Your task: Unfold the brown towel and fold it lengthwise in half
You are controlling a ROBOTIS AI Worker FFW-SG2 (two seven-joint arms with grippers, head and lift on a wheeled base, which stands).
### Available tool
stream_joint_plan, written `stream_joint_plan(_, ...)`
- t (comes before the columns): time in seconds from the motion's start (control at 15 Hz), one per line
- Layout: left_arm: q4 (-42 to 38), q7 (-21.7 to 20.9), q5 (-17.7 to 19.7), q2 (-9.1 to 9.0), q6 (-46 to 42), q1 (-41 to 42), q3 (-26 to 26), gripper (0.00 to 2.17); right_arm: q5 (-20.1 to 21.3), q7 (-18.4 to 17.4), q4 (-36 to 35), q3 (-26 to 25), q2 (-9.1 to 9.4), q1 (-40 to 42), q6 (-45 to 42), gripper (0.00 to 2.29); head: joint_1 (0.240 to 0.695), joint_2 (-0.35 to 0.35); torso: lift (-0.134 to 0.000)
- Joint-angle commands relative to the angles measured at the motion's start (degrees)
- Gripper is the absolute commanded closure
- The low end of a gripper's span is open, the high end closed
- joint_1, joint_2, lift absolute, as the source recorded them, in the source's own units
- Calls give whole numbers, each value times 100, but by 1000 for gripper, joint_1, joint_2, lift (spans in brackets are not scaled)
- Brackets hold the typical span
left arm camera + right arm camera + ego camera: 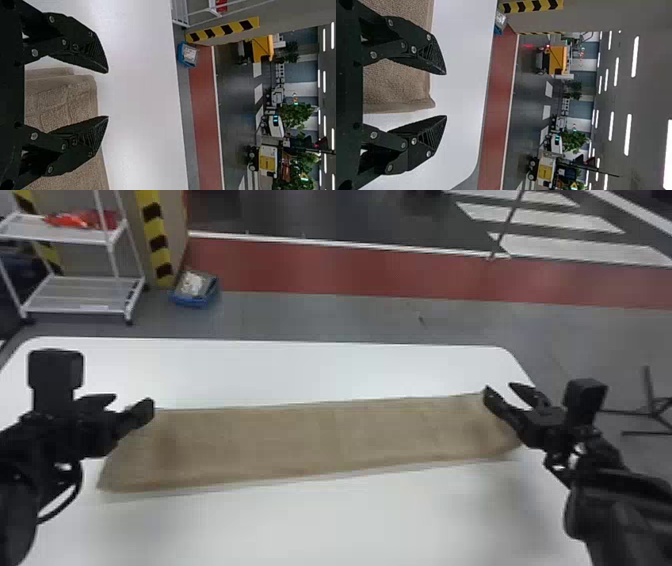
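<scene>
"Across the white desk (320, 525), the brown towel (320, 440) is lying as a long, flat strip."

"Yes, and the left fingers (140, 414) and right fingers (496, 401) are standing spread near its ends."

So the towel (320, 440) lies left to right across the table (300, 525), with the left gripper (132, 402) by its left end and the right gripper (499, 388) by its right. Beyond the table, off left, there's a rack (80, 295), then a bin (192, 302) on the floor just right of that.
</scene>
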Motion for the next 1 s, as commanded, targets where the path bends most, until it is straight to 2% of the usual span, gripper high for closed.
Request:
stream_joint_plan(0.0, -36, 131, -8, 0, -93, 29, 30, 12, -42, -46, -367, -160, 26, 295, -79, 60, 695, -183, -118)
stream_joint_plan(0.2, -185, 219, 36, 9, -374, 231, 145, 19, -288, -11, -1220, -186, 35, 761, 431, 60, 695, -187, -118)
stream_joint_plan(0.33, -317, 307, 282, 9, -1148, 521, 232, 19, -517, 77, -1976, -204, 141, 1130, 906, 66, 695, -184, -118)
stream_joint_plan(0.4, -290, 404, 466, 9, -1851, 653, 215, 19, -491, 77, -2451, -151, 255, 1368, 906, 66, 695, -182, -118)
stream_joint_plan(0.47, -273, 474, 458, 0, -2361, 758, 127, 19, -464, 77, -2837, -125, 387, 1570, 994, 66, 695, -177, -118)
stream_joint_plan(0.6, -290, 597, 440, 9, -3046, 934, -154, 19, -499, 77, -3848, -54, 650, 1939, 1714, 66, 695, -157, -118)
stream_joint_plan(0.73, -290, 826, 370, 0, -3855, 1136, -532, 16, -455, 33, -4630, 192, 914, 2317, 1978, 66, 695, -151, -118)
stream_joint_plan(0.93, -326, 861, 185, -35, -4101, 1312, -1051, 16, -455, -274, -5694, 587, 1345, 2976, 2119, 66, 695, -142, -118)
